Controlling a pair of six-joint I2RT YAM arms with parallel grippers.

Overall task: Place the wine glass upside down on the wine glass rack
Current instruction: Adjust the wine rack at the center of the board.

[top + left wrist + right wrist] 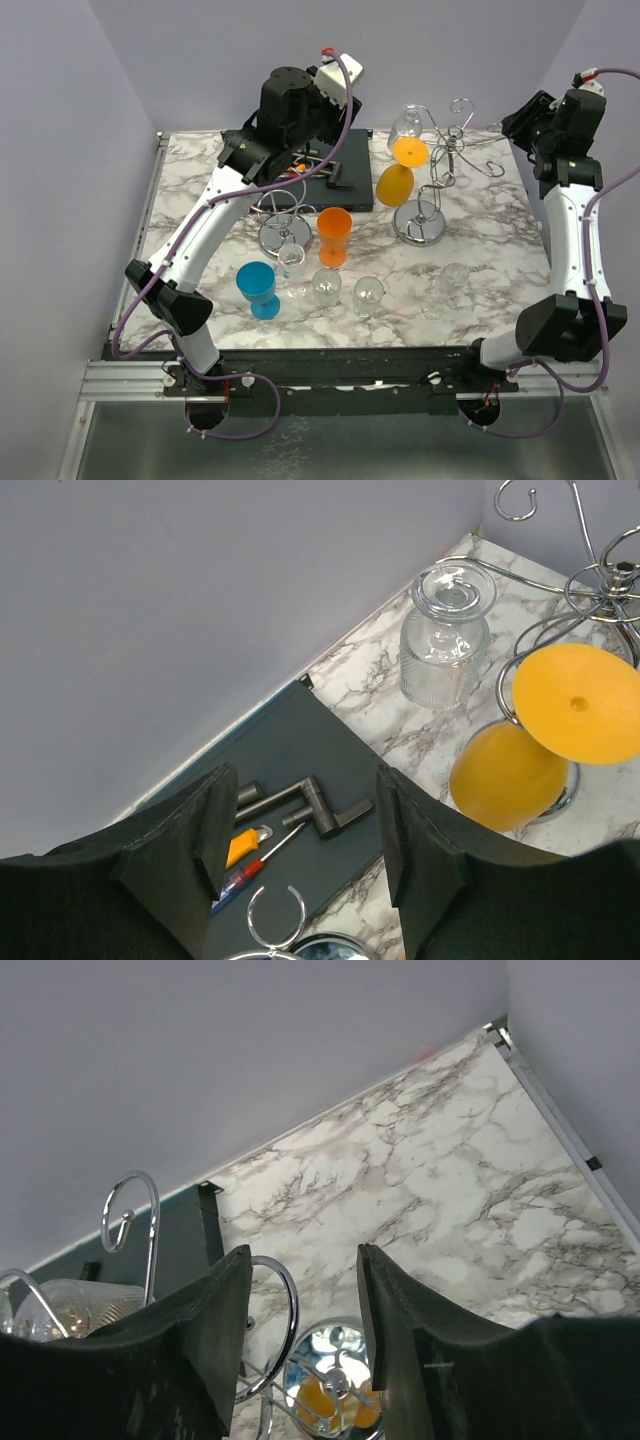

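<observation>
A chrome wine glass rack (424, 218) stands at the back right of the marble table. A yellow wine glass (398, 172) and a clear ribbed glass (407, 125) hang on it upside down; both also show in the left wrist view, yellow (578, 702) and clear (446, 635). Several glasses stand upright near the front: orange (334, 235), blue (259, 288) and clear ones (326, 287). My left gripper (302, 158) is open and empty, high above the dark mat (290, 745). My right gripper (520, 120) is open and empty, beside the rack's right-hand arm.
A second chrome rack (281, 232) stands left of centre, partly under my left arm. The dark mat (345, 175) holds a metal handle (312, 806) and a screwdriver (250, 868). Two more clear glasses (368, 294) (450, 280) stand at the front right. Walls close the back and sides.
</observation>
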